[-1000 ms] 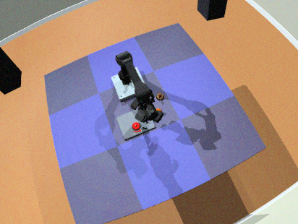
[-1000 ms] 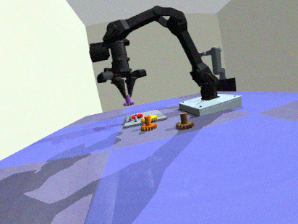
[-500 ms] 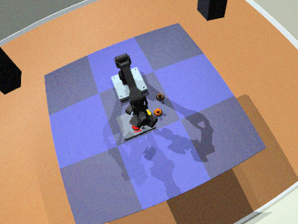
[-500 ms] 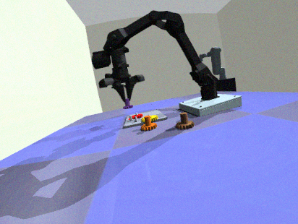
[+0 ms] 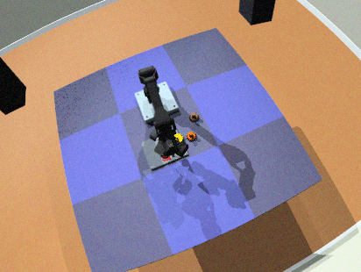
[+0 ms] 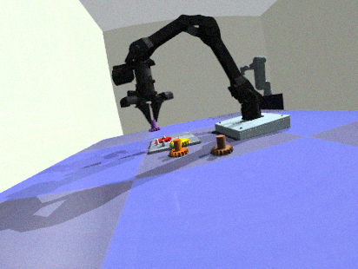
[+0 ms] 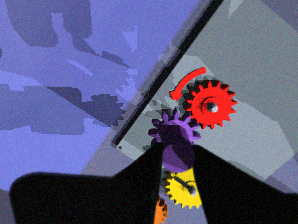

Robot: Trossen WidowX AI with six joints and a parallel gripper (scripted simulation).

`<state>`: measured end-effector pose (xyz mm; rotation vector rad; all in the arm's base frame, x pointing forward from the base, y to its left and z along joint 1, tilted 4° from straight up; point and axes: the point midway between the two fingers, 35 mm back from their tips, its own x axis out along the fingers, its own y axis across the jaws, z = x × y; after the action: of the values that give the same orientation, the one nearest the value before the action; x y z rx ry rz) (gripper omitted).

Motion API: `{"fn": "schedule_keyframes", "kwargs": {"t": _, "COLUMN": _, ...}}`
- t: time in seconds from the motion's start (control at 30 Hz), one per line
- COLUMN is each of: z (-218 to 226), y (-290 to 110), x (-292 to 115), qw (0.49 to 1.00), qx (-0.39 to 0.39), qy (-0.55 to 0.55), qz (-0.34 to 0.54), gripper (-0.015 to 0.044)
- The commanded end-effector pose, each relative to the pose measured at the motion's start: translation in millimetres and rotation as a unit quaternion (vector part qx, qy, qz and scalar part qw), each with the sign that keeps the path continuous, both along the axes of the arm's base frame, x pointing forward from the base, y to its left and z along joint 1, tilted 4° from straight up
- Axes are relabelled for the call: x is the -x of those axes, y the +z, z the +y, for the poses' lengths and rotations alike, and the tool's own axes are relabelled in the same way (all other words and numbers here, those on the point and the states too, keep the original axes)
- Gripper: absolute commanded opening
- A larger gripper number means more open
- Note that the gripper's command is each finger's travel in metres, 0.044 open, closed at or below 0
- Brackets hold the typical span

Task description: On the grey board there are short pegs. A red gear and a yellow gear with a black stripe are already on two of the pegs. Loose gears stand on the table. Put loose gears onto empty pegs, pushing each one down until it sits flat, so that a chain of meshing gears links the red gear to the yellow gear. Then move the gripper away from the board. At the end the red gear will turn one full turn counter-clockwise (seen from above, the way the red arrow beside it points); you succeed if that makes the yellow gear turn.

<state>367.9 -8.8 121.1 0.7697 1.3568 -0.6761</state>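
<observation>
My gripper (image 6: 154, 121) (image 7: 176, 149) is shut on the upright handle of a purple gear (image 6: 154, 128) (image 7: 171, 131) and holds it level in the air above the grey board (image 6: 194, 139) (image 7: 260, 125). The red gear (image 5: 166, 158) (image 6: 165, 139) (image 7: 222, 114) sits on the board beside the red arrow (image 7: 186, 81). The yellow gear (image 5: 179, 138) (image 6: 183, 141) (image 7: 181, 198) with a black stripe is also on the board. In the wrist view the purple gear appears between them and hides what lies beneath. An orange gear (image 5: 191, 136) (image 6: 178, 152) (image 7: 160, 212) and a brown gear (image 5: 194, 117) (image 6: 222, 150) stand on the table.
The arm's pale base plate (image 5: 171, 94) (image 6: 256, 128) is behind the board. The orange gear stands close to the board on the yellow gear's side, and the brown gear is nearer the base. Short upright pegs show near the red gear in the exterior view.
</observation>
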Motion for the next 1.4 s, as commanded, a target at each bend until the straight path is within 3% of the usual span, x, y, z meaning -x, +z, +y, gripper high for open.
{"fn": "schedule_keyframes", "kwargs": {"t": 0.0, "z": 0.6, "y": 1.5, "x": -0.1, "qw": 1.000, "qx": -0.002, "qy": 0.002, "qz": -0.001, "gripper": 0.0000}}
{"fn": "schedule_keyframes", "kwargs": {"t": 0.37, "z": 0.6, "y": 0.7, "x": -0.4, "qw": 1.000, "qx": -0.002, "qy": 0.006, "qz": -0.001, "gripper": 0.0000}}
{"fn": "schedule_keyframes", "kwargs": {"t": 0.87, "z": 0.6, "y": -19.0, "x": -1.9, "qw": 0.994, "qx": 0.009, "qy": 0.112, "qz": -0.002, "gripper": 0.0000}}
{"fn": "schedule_keyframes", "kwargs": {"t": 1.37, "z": 1.7, "y": -39.5, "x": -4.4, "qw": 1.000, "qx": -0.005, "qy": -0.026, "qz": 0.000, "gripper": 0.0000}}
